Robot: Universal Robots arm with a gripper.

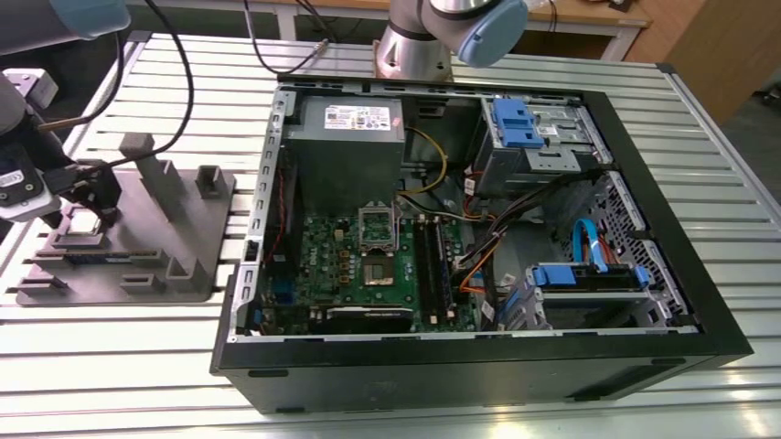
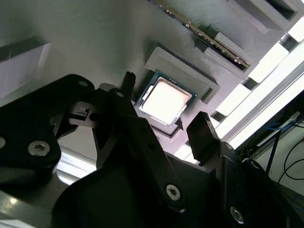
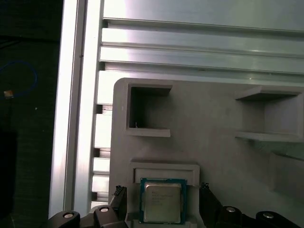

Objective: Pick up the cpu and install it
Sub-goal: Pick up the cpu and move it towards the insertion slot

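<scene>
The jaws are spread and straddle the cpu (image 3: pixel 162 201) on two opposite sides, with a gap showing between each tip and the chip's edge, so nothing is pinched. The cpu lies flat, silvery lid up, in a shallow raised nest on the grey fixture plate (image 3: pixel 213 142). Several lines of small print run across the lid. A low ridge of the nest borders one side of the chip, and the sides the jaws face are open. The nest sits close to the fixture plate's rounded corner and outer edge, beyond which run the slotted aluminium rails of the bench (image 1: pixel 123 366). Elsewhere on the fixture plate, a memory stick (image 2: pixel 209 40) lies in a long narrow slot right beside the nest. Square open pockets and upright blocks stand further in, leaving bare plate around the chip. In the exterior view the arm (image 1: pixel 25 155) comes down on the fixture plate's end towards the exterior view's left, wrist low and pointing down at the nest. Its base (image 1: pixel 422 46) stands past the far side of the fixture plate. On the side of the fixture plate towards the exterior view's right lies an open black computer case (image 1: pixel 488 366). Inside it are a green motherboard (image 1: pixel 366 265) and a grey power supply (image 1: pixel 347 137) bearing a white label.
</scene>
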